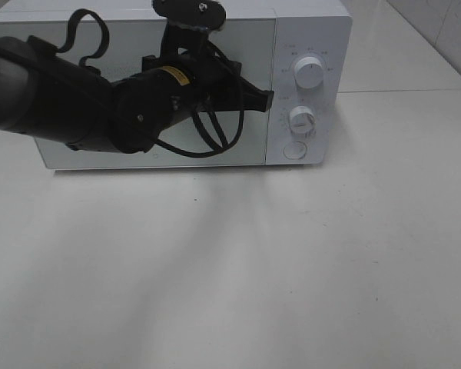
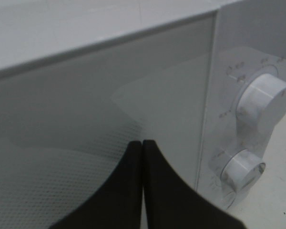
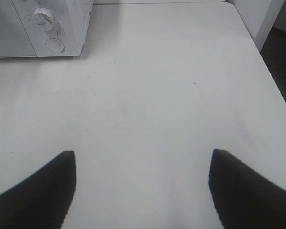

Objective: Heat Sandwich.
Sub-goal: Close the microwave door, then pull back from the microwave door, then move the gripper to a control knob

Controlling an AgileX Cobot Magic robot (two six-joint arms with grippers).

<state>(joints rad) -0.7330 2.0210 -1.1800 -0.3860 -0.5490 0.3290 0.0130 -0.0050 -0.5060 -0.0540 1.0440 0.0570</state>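
Left gripper: jaws pressed together, empty. Right gripper: jaws wide apart, empty, over the table. On the table stands the microwave, its door shut, with the left gripper just before the door's edge by the upper knob and lower knob. The sandwich shows in no view; whether it lies behind the door I cannot tell. It is likely light and soft, with layers that slide, so pinch it gently across both crusts.

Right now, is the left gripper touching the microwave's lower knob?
Apart. Left wrist view: the left gripper sits before the door, bare panel between it and the lower knob.
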